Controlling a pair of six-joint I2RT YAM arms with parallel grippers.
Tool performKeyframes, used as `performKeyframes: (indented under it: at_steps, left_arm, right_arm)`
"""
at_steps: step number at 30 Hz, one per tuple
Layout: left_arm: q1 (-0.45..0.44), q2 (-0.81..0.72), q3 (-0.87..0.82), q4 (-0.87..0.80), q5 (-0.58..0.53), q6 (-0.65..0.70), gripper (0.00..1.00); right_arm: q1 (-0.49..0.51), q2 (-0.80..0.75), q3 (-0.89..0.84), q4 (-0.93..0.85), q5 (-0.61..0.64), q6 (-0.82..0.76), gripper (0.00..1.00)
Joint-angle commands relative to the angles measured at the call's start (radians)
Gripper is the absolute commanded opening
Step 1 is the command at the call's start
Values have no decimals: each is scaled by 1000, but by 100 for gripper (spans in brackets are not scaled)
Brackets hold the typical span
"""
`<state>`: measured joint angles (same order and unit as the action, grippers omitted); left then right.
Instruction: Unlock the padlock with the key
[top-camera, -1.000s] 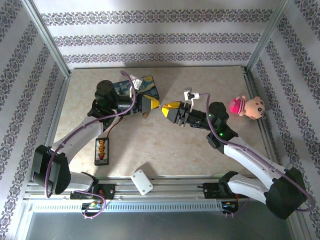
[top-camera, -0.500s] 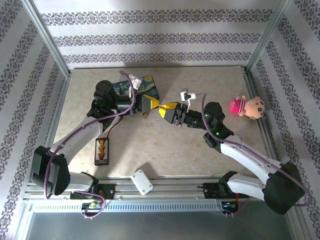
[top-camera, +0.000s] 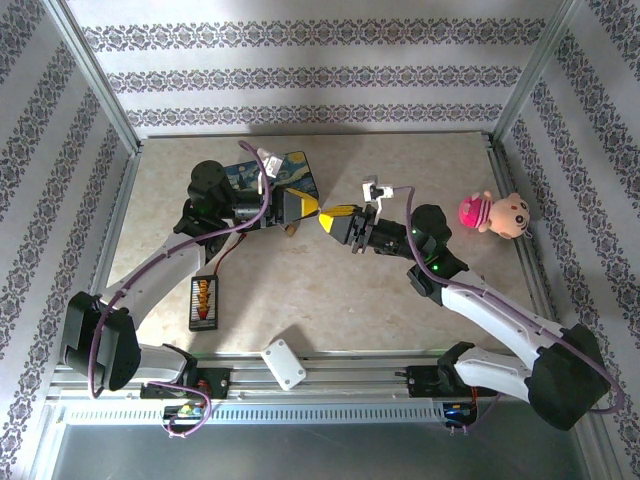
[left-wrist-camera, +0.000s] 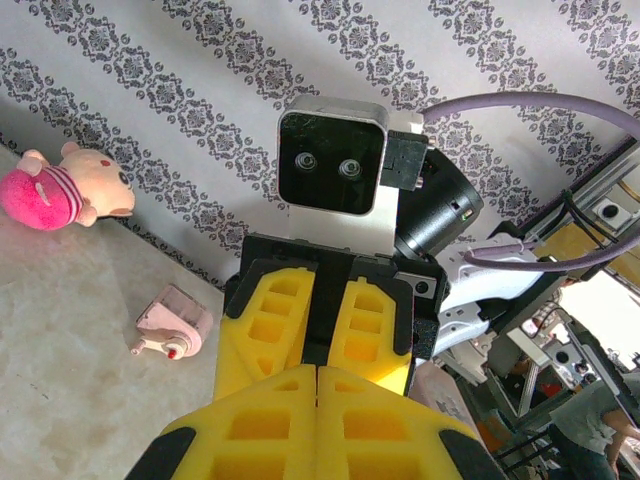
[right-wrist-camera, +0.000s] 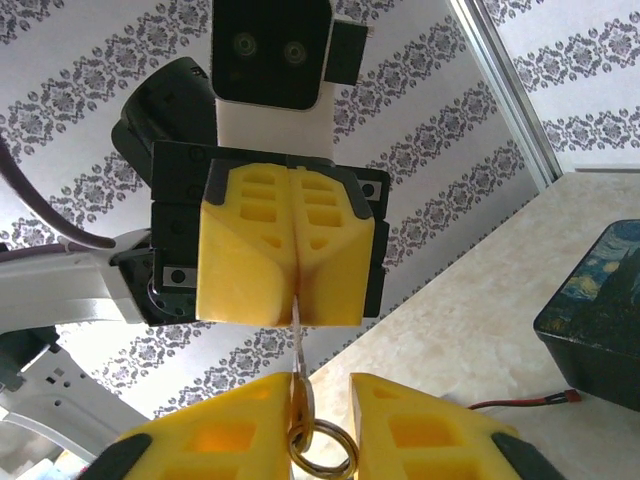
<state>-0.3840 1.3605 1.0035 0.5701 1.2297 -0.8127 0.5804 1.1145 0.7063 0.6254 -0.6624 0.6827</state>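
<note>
Two tools meet tip to tip above the worktop (top-camera: 330, 290), with the key (right-wrist-camera: 301, 400) between them.

From the right wrist we see the left tool (top-camera: 311, 207) clamped fully together on a thin silver piece. That piece runs down to a small brass part, which seems to be the key's head seen edge-on, and a metal ring (right-wrist-camera: 325, 455) hangs beside it. Both sit in the narrow gap of the right tool (top-camera: 329, 219). We cannot tell whether its fingers actually pinch them. A thin reddish cord (right-wrist-camera: 520, 401) lies on the worktop just beside the painted box (right-wrist-camera: 600, 290).
</note>
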Motion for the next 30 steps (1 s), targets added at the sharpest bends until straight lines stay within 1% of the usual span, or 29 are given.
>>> performKeyframes:
  at_steps: [1, 5, 7, 9, 11, 14, 16, 19, 22, 24, 26, 30]
  left_arm:
    - [4, -23, 0, 64, 11, -7, 0]
    - [3, -27, 1, 58, 11, -3, 0]
    - [4, -30, 3, 56, 11, -3, 0]
    - [5, -31, 5, 51, 11, -1, 0]
    - [4, -34, 7, 48, 14, 0, 0]
    - [4, -35, 10, 45, 16, 0, 0]
    - [5, -37, 12, 44, 16, 0, 0]
    - [4, -34, 14, 45, 15, 1, 0]
    - [5, -32, 16, 46, 17, -2, 0]
    - [5, -31, 16, 48, 17, -4, 0]
    - [4, -30, 16, 49, 17, -3, 0]
    - [5, -31, 16, 52, 21, -4, 0]
  right_arm:
    - [4, -20, -13, 39, 7, -4, 15]
    - [-1, -22, -17, 39, 9, 1, 15]
    - [-5, -25, -20, 36, 17, 6, 26]
    - [-13, -31, -27, 34, 25, 9, 28]
    - [-23, -40, -35, 33, 35, 13, 26]
    - [-33, -48, -41, 31, 36, 20, 17]
    - [-35, -50, -39, 30, 33, 20, 14]
    - [-36, -50, -38, 30, 30, 20, 15]
    - [-34, -45, -31, 34, 17, 23, 20]
    - [-33, -43, -26, 39, 9, 22, 27]
    - [-31, -42, -21, 46, 3, 25, 32]
    - [-31, -40, -13, 51, -6, 25, 36]
